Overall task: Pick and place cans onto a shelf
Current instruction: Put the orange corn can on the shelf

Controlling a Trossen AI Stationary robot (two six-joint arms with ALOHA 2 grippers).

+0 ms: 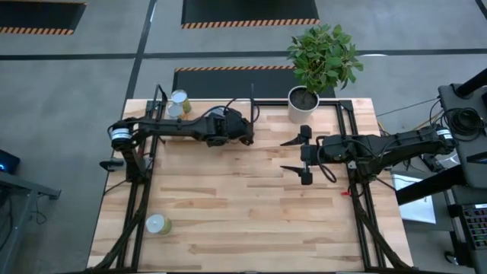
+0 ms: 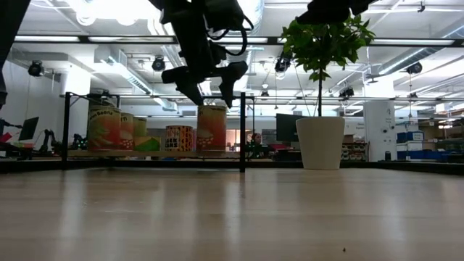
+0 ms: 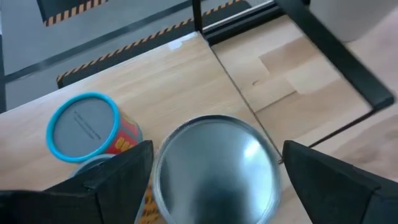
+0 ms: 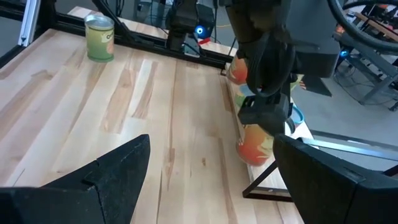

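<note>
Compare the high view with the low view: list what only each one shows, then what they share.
Only the high view shows the lone can near the table's front-left corner.
Only the low view shows the labels of the cans standing in a row on the shelf.
Both show the open left hand over the shelf, and the potted plant.

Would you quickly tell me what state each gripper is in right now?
Left gripper: open, fingers on either side of a silver-topped can on the shelf, not gripping it.
Right gripper: open, empty, over the tabletop.
</note>
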